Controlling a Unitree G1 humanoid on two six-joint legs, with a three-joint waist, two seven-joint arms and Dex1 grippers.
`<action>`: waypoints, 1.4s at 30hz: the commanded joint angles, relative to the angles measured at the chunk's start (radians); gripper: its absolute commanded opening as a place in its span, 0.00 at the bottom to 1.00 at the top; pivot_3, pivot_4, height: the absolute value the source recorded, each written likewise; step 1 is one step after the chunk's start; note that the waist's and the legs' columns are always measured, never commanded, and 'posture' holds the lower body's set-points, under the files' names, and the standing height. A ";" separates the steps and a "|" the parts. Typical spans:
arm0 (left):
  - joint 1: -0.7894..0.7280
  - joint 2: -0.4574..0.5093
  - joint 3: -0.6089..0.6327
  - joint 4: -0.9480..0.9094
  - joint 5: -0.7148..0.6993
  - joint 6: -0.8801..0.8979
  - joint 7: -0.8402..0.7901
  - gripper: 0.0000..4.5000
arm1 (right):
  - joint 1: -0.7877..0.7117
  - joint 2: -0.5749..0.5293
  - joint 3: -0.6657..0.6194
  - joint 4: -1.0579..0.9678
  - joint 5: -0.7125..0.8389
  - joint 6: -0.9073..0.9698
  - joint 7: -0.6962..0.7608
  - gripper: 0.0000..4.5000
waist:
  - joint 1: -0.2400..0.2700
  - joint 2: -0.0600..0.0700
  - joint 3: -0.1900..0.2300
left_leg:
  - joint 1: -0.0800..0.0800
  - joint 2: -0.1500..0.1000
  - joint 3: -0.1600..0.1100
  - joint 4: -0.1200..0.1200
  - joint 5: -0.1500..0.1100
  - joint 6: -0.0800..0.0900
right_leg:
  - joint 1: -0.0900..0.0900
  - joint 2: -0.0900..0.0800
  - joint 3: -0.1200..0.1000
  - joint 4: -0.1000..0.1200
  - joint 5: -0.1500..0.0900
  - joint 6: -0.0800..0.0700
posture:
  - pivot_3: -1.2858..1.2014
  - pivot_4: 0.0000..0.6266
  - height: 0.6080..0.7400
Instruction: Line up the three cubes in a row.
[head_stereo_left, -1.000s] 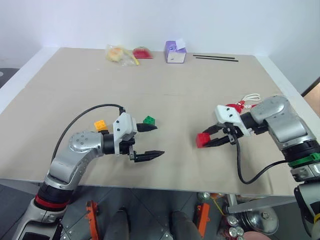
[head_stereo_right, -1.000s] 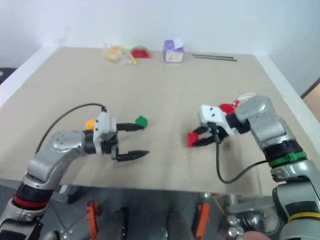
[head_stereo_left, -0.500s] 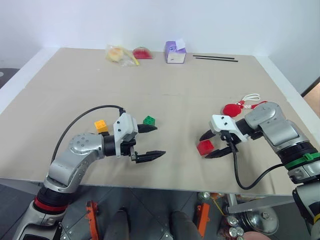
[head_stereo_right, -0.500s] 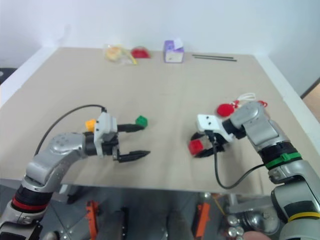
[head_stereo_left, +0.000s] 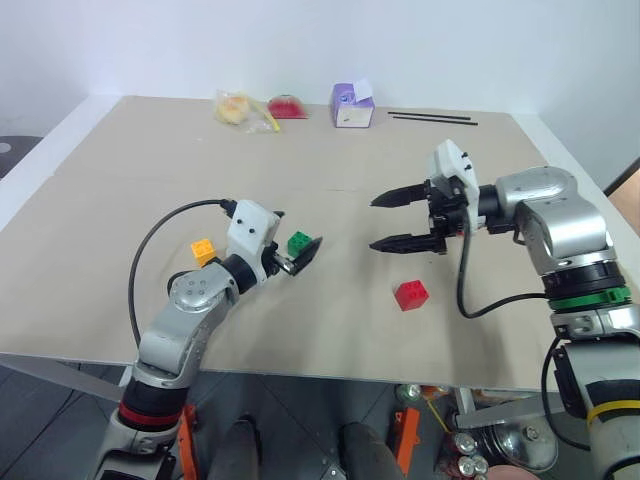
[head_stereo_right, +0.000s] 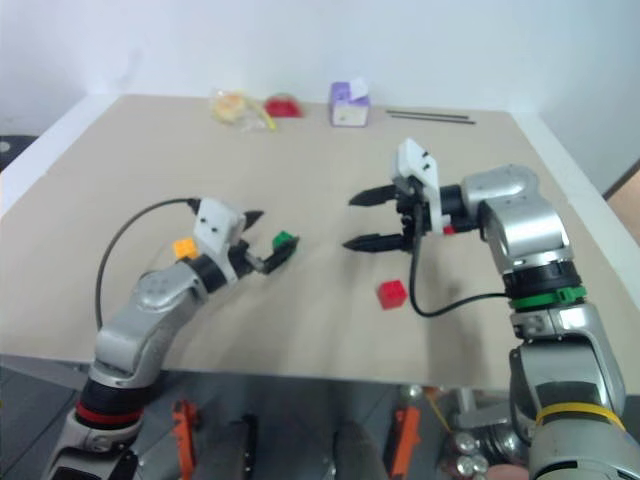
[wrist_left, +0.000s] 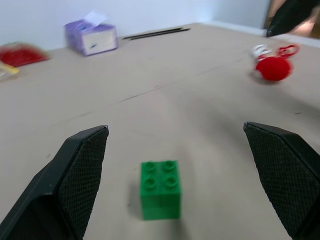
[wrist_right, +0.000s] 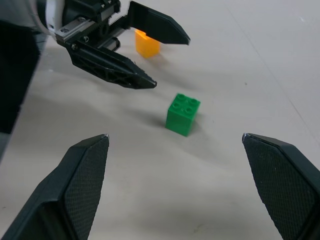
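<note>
From where I stood, the 3 cubes lay spread across the near half of the table: the yellow-orange cube sat farthest to the robot's left, the green cube lay a little to its right, and the red cube rested alone well apart on the robot's right, nearer the table's front edge than the other 2. The left gripper hung low beside the green cube with its 2 black fingers spread wide and nothing between them; in the left wrist view the green cube sat squarely between the fingers, not yet touched. The right gripper hovered above the table beyond the red cube, jaws wide apart and empty, pointing toward the robot's left. I judged the step in hand to be the green cube's turn, with the red 1 lying free on the table. The next move seemed to call for the left gripper to ease forward until the cube sat between its fingers, close gently on its sides, and carry it into line with the other 2. At the far edge stood a purple-and-white box, out of the way.
</note>
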 joint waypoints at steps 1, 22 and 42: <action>-0.006 -0.011 0.011 0.042 0.025 -0.026 0.021 1.00 | -0.012 -0.008 -0.032 -0.022 -0.008 0.000 -0.003 0.98 | 0.000 0.000 0.000 | 0.000 0.000 0.000 0.000 0.000 0.000 | 0.000 0.000 0.000 0.000 0.000 0.000 | 0.52 0.24 1.00; -0.057 -0.042 -0.042 0.252 0.076 -0.106 -0.070 0.67 | -0.010 0.003 -0.030 -0.039 -0.030 0.004 -0.001 1.00 | -0.001 0.000 0.000 | 0.000 0.000 0.000 0.000 0.000 -0.001 | 0.000 0.000 0.000 0.000 0.000 0.000 | 0.52 0.24 1.00; -0.047 0.202 -0.115 0.106 -0.111 -0.050 -0.583 0.28 | 0.112 -0.198 -0.027 -0.115 -0.019 -0.006 0.199 1.00 | -0.002 0.000 0.000 | 0.000 0.000 0.000 -0.002 0.000 -0.002 | -0.001 0.000 0.000 0.000 -0.002 0.000 | 0.52 0.24 1.00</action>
